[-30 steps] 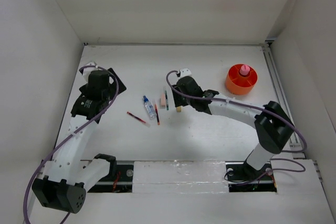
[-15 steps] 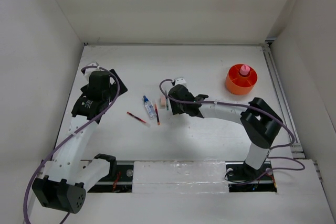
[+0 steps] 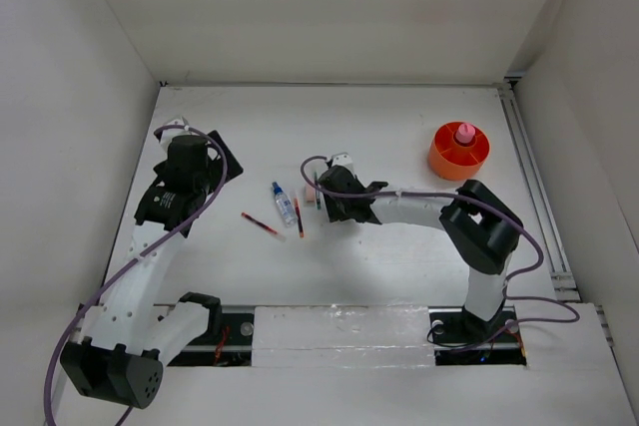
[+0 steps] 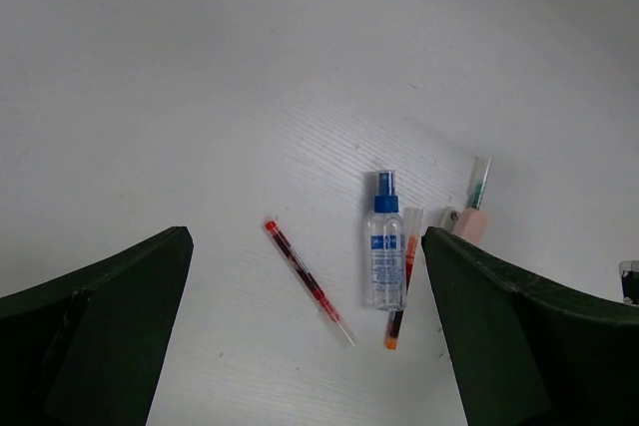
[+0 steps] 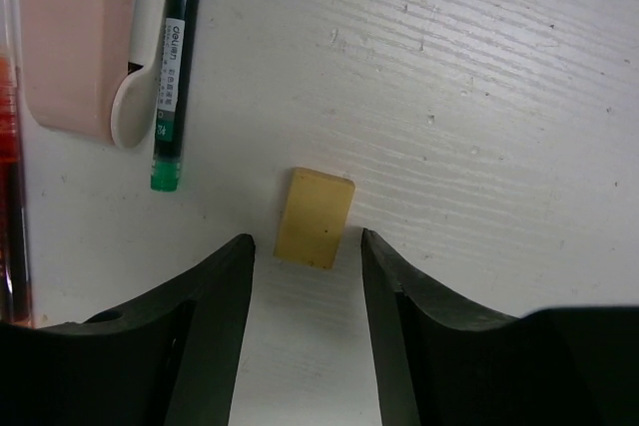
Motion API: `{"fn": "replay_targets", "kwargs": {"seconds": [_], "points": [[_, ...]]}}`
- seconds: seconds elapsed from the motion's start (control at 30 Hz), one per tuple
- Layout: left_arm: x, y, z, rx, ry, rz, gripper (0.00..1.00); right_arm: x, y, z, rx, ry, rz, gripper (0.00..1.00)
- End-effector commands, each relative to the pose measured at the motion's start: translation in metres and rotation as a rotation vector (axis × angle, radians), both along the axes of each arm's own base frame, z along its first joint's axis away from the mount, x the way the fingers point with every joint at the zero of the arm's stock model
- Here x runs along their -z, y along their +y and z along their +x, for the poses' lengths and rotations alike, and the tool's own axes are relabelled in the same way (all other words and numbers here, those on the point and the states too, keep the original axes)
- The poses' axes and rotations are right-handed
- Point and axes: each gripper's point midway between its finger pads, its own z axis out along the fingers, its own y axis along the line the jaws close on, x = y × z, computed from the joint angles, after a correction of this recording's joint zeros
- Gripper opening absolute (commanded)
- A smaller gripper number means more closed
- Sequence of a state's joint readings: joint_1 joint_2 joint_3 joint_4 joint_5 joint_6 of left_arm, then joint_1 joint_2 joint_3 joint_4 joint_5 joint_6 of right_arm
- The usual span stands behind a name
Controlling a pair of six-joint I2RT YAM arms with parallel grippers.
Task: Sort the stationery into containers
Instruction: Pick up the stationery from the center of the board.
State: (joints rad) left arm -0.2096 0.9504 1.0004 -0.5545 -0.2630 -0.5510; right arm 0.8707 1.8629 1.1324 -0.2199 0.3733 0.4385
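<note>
Bearing an orange tub [image 3: 444,163], the white grained table [image 3: 399,266] meets pale walls [image 3: 319,7].

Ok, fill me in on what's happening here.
The right hand is down over the tan cube, straddling it but not closed on it. The left hand hovers open. The bottle, red pens, green pen and pink stapler lie unsorted; only the pink-capped cylinder is in the orange tub.
</note>
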Motion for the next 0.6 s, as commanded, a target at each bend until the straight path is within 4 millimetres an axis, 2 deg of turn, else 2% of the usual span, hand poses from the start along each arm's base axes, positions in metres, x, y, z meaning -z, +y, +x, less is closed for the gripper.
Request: {"fn": "replay_targets", "kwargs": {"seconds": [0.0,0.2,0.23,0.4,0.53,0.57], "points": [[-0.009,-0.001,0.003,0.011,-0.044,0.0,1.0,-0.012,0.01,0.019,0.025,-0.039,0.059,0.52],[-0.011,-0.001,0.002,0.011,-0.053,-0.002,1.0,-0.009,0.011,0.02,0.032,-0.037,0.065,0.47],[-0.011,-0.001,0.002,0.011,-0.053,-0.002,1.0,-0.002,0.008,0.017,0.032,-0.025,0.051,0.46],[-0.011,-0.001,0.002,0.011,-0.053,-0.002,1.0,0.002,0.004,0.019,0.041,-0.019,0.044,0.41],[-0.011,-0.001,0.002,0.011,-0.053,-0.002,1.0,0.006,0.002,0.02,0.044,-0.007,0.043,0.29],[-0.011,-0.001,0.002,0.011,-0.053,-0.002,1.0,0.006,0.002,0.02,0.044,-0.007,0.043,0.23]]}}
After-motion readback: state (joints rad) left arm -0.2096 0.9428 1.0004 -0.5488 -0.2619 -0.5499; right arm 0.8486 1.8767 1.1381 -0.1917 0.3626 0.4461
